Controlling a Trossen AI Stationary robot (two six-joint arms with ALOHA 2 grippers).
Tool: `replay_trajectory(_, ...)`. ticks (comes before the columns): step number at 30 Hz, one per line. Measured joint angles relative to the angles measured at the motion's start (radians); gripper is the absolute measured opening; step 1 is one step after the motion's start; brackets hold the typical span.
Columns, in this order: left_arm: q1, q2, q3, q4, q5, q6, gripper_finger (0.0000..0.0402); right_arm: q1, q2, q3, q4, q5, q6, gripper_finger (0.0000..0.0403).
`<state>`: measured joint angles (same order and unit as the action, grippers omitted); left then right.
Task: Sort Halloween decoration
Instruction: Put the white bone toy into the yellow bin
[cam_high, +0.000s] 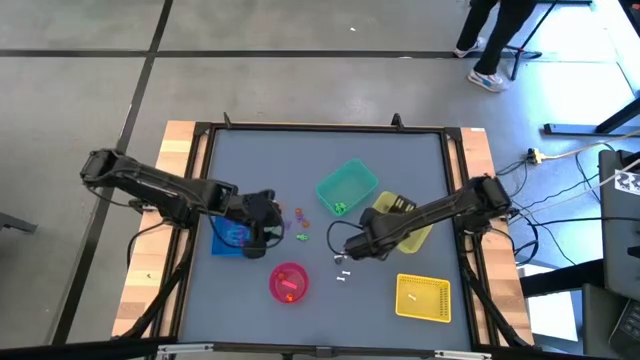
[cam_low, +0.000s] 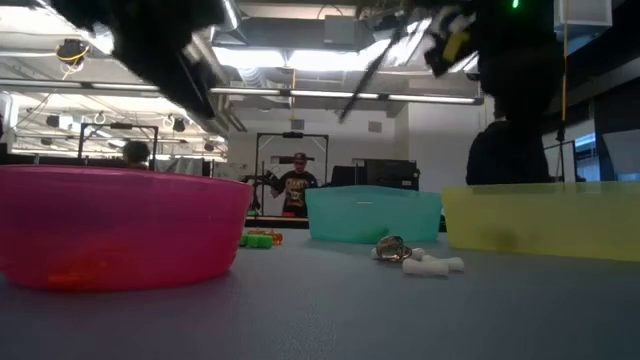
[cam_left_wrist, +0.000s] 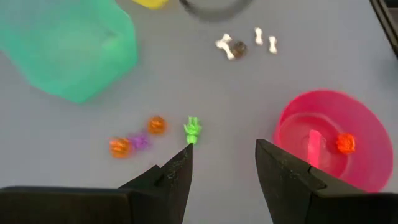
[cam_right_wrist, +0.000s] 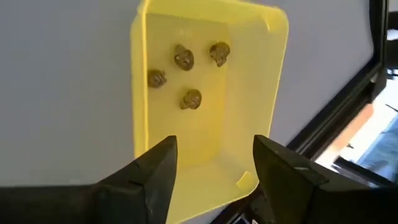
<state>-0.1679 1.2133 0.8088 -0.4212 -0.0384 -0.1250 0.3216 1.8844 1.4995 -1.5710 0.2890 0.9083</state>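
Right gripper (cam_right_wrist: 211, 168) hangs spread and empty above the yellow bin (cam_right_wrist: 205, 106) holding four dark trinkets (cam_right_wrist: 190, 99); left gripper (cam_left_wrist: 221, 171), spread, hovers beside the pink bowl (cam_left_wrist: 367, 124).

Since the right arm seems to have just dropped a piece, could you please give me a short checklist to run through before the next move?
1. Right hand open and empty over the yellow bin: ok.
2. Four dark grey skulls lying inside that bin: ok.
3. Left hand open, holding nothing: ok.
4. Green trinket on the table just ahead of the left hand, free to pick: ok.
5. White bones and the orange trinkets sorted: not ok, loose on the table.
6. Pink bowl upright, holding an orange piece: ok.
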Motion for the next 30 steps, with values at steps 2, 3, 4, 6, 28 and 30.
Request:
replay_trajectory(2,0.013,0.000,-0.059,0.073,0.016,-0.003,0.0157,0.010,-0.031,0.017,-0.001,-0.003,0.005,0.0208)
replay_trajectory(3,0.020,0.000,-0.086,0.111,0.020,-0.002,0.0157,0.021,-0.047,0.029,0.005,-0.001,0.009,0.0207)
replay_trajectory(4,0.024,0.000,-0.112,0.144,0.022,-0.002,0.0157,0.032,-0.063,0.044,0.013,0.000,0.011,0.0207)
replay_trajectory(6,0.034,0.000,-0.160,0.209,0.025,-0.002,0.0157,0.064,-0.090,0.073,0.059,0.002,0.003,0.0207)
replay_trajectory(28,0.062,-0.001,-0.308,0.531,0.030,-0.003,0.0157,0.287,0.092,0.093,0.599,0.069,-0.186,0.0207)
replay_trajectory(30,0.062,-0.001,-0.308,0.539,0.030,-0.003,0.0157,0.277,0.122,0.093,0.625,0.060,-0.229,0.0207)
